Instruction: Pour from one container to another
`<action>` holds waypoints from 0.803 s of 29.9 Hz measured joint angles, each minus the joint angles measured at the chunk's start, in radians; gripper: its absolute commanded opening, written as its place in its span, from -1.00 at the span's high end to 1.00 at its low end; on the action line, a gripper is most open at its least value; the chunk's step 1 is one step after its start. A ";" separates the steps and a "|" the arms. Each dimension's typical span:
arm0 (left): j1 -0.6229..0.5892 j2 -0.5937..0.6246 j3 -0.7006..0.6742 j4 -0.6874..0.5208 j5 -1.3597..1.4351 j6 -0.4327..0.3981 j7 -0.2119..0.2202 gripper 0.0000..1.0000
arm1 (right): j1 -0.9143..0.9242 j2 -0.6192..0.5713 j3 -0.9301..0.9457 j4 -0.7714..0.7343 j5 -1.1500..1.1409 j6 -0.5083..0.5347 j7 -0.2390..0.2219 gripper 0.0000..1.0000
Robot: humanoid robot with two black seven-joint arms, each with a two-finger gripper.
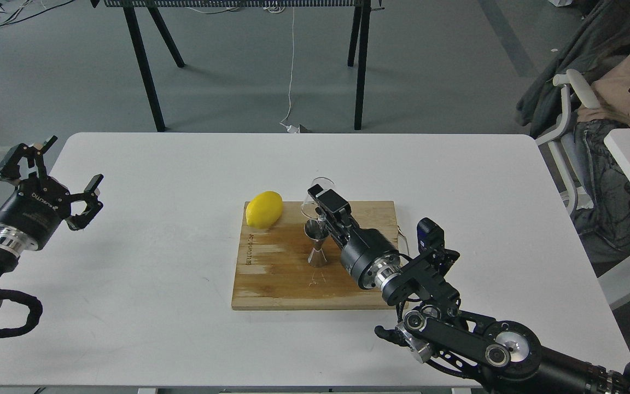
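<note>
A white table (156, 306) carries a wooden board (276, 279). On the board the steel jigger (316, 243) stands upright. The right gripper (319, 203) is clamped on the glass cup (315, 197), tipped just above the jigger's mouth. A lemon (264, 209) lies at the board's far left corner. At the table's left edge, the left gripper (55, 172) hangs spread and empty.

A bright yellow oval lemon (264, 209) lies on a brown wooden cutting board (276, 273) with paler streaks and dark lettering. The shiny silver steel hourglass jigger (316, 243) stands on it; the plain white table (156, 306) is unpatterned.
</note>
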 measured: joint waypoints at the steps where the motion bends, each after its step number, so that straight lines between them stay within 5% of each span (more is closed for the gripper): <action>1: 0.000 0.000 0.000 0.000 0.000 0.000 0.000 -1.00 | 0.000 -0.002 0.000 0.000 0.000 0.000 0.000 0.34; 24: 0.000 0.000 0.000 0.000 0.000 0.000 0.000 -1.00 | 0.000 -0.056 -0.002 0.010 -0.052 0.000 0.012 0.34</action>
